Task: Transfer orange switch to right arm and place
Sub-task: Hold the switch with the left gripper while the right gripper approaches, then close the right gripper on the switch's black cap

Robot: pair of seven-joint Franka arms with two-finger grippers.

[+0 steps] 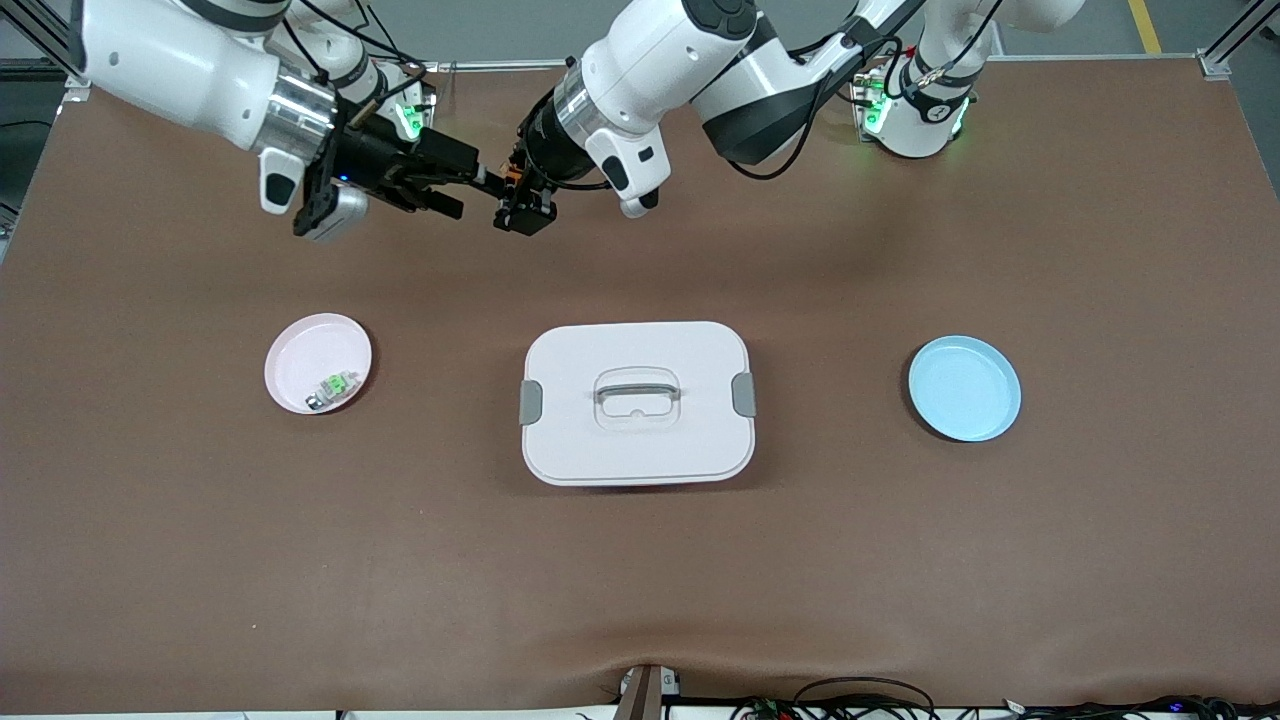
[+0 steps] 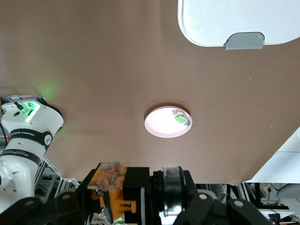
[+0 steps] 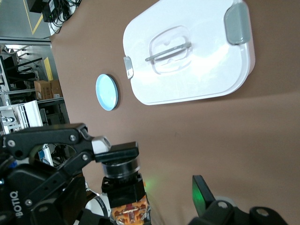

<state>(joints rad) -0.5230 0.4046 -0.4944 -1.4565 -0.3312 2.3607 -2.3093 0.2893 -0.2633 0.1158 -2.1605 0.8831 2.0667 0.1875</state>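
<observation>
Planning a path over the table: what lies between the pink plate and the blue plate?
The white lidded box sits between the pink plate and blue plate, as the front view shows.

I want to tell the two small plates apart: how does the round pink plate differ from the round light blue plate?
The round pink plate lies toward the right arm's end of the table; the round light blue plate lies toward the left arm's end. The pink plate holds a small green-and-silver part; the blue plate holds nothing. Both are round and shallow.

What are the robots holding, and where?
The left end effector grips the tiny black-and-orange switch, one finger on its round black end. The open right end effector beside it holds nothing.
</observation>
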